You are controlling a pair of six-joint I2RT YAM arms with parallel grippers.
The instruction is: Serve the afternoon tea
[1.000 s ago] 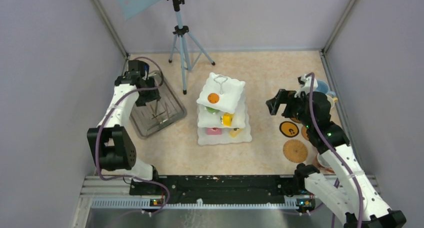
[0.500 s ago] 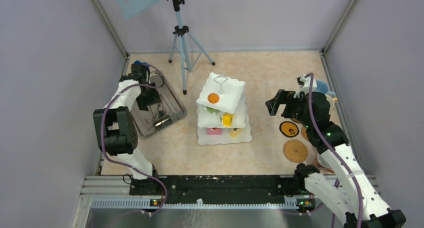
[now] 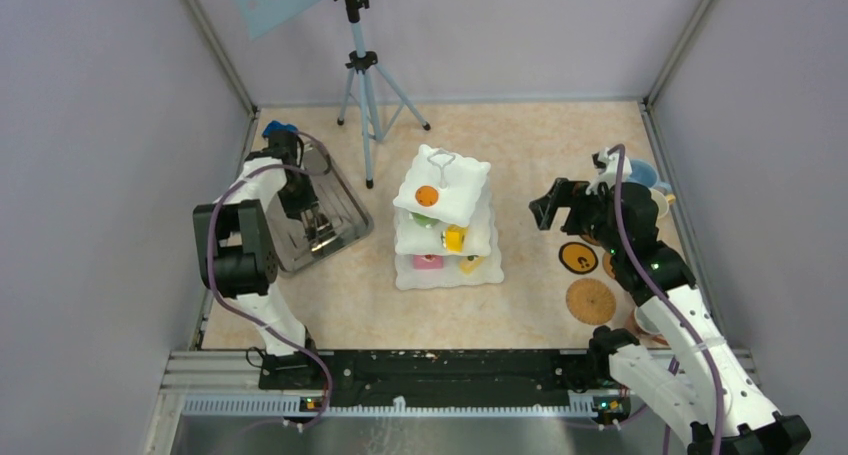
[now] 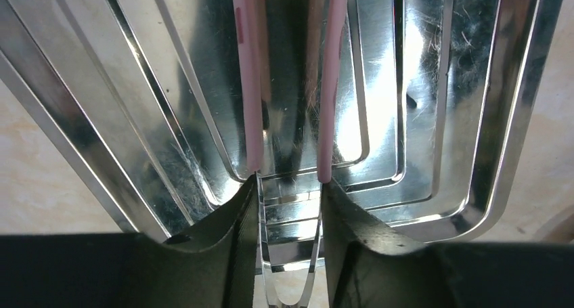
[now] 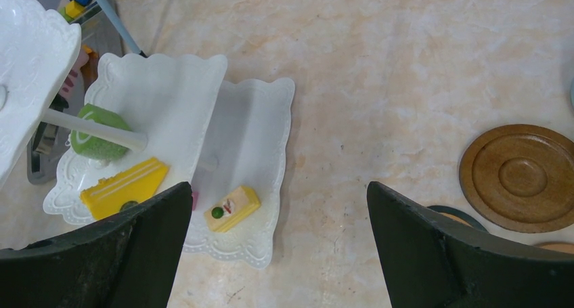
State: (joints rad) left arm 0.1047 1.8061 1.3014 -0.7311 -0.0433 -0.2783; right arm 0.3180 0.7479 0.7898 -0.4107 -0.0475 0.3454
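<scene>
Stand [image 3: 460,190] mid-table, apart from both; R hand [image 5: 277,193] spread, L hand [image 4: 289,183] narrowly parted over tray [image 4: 474,118].

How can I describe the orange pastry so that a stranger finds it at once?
Find the white three-tier stand in the middle of the table. On its top tier lies one round orange pastry. It is alone there; the green pastry, yellow pastry and pink pastry sit on lower tiers.
</scene>
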